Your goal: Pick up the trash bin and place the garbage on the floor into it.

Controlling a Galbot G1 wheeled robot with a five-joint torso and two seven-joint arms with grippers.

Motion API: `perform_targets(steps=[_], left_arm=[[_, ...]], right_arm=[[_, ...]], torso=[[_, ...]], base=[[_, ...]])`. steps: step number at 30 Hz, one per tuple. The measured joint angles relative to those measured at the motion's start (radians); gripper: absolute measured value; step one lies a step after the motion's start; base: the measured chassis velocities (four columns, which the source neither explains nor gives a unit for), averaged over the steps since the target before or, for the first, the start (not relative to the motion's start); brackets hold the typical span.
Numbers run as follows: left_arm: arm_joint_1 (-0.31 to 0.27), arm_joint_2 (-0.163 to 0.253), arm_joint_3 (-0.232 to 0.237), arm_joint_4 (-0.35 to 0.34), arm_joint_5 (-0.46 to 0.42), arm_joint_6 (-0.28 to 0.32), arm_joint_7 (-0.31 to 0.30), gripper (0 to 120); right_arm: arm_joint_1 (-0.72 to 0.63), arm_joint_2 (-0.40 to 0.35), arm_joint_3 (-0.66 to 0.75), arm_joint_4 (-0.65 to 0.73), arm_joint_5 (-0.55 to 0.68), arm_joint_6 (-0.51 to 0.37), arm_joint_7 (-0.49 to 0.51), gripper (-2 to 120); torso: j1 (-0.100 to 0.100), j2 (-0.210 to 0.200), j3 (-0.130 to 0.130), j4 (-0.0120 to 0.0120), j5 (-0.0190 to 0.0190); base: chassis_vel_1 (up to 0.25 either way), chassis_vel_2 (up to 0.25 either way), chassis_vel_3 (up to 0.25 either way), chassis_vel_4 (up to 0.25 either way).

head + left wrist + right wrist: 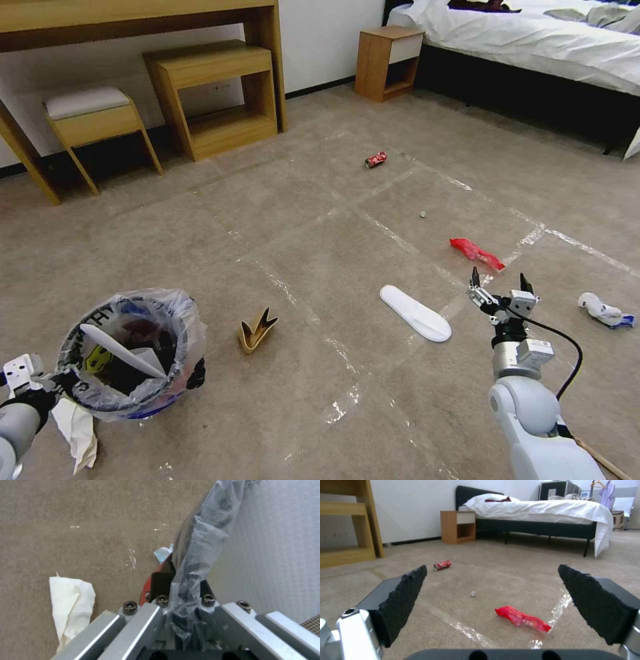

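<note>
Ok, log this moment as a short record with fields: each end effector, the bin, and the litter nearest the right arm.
left end effector: shut on the trash bin rim and liner
trash bin: at robot's left, litter already inside
right end effector: open, empty, low over the floor
nearest litter: red wrapper just ahead; white slipper beside it
</note>
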Motion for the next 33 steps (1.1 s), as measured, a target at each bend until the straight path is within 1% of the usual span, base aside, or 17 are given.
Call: perform_targets(steps=[8,15,20,24,27,28,31,32,33], left_arm=[[-0.001,0.002,0.000,0.005,0.000,-0.001,0.000,1],[0.000,-0.002,0.002,0.005,0.003,-0.002,0.002,1],[0.001,-0.002,0.002,0.005,0.004,-0.004,0.003,1],[0.002,-0.003,0.002,0.001,0.004,-0.004,0.003,1],[0.004,-0.008,0.002,-0.003,0.005,-0.005,0.004,1],[0.004,-0.008,0.002,-0.003,0.005,-0.005,0.004,1],[0.006,-0.015,0.002,-0.007,0.012,-0.009,0.010,1],[0.006,-0.015,0.002,-0.007,0.012,-0.009,0.010,1],[0.006,-0.016,0.002,-0.008,0.013,-0.010,0.012,1]], right_arm=[[0.004,0.005,-0.004,-0.005,-0.007,-0.001,0.000,100],[0.006,0.007,-0.006,-0.011,-0.016,0.002,0.001,100],[0.011,-0.005,-0.013,-0.012,-0.020,0.000,0.002,100],[0.023,-0.030,-0.022,-0.017,-0.007,-0.021,-0.004,100],[0.061,-0.079,-0.048,-0.027,0.032,-0.097,-0.002,100],[0.061,-0.079,-0.048,-0.027,0.032,-0.097,-0.002,100],[0.113,-0.143,-0.099,-0.051,0.093,-0.221,-0.001,100],[0.113,-0.143,-0.099,-0.051,0.093,-0.221,-0.001,100],[0.134,-0.167,-0.124,-0.065,0.113,-0.264,0.005,100]], torso=[[0.000,0.000,0.000,0.0000,-0.0001],[0.000,0.000,0.000,0.0000,0.0000],[0.000,0.000,0.000,-0.0001,0.0000],[0.000,0.000,0.000,-0.0001,0.0000],[0.000,0.000,0.000,0.0001,0.0000],[0.000,0.000,0.000,0.0001,0.0000],[0.000,0.000,0.000,0.0001,0.0000],[0.000,0.000,0.000,0.0001,0.0000],[0.000,0.000,0.000,0.0000,0.0001]], base=[[0.000,0.000,0.000,0.000],[-0.041,0.046,0.048,-0.049],[-0.015,0.015,0.021,-0.016],[0.000,0.000,0.000,0.000],[0.000,0.000,0.000,0.000],[0.000,0.000,0.000,0.000],[0.000,0.000,0.000,0.000],[0.000,0.000,0.000,0.000],[0.000,0.000,0.000,0.000]])
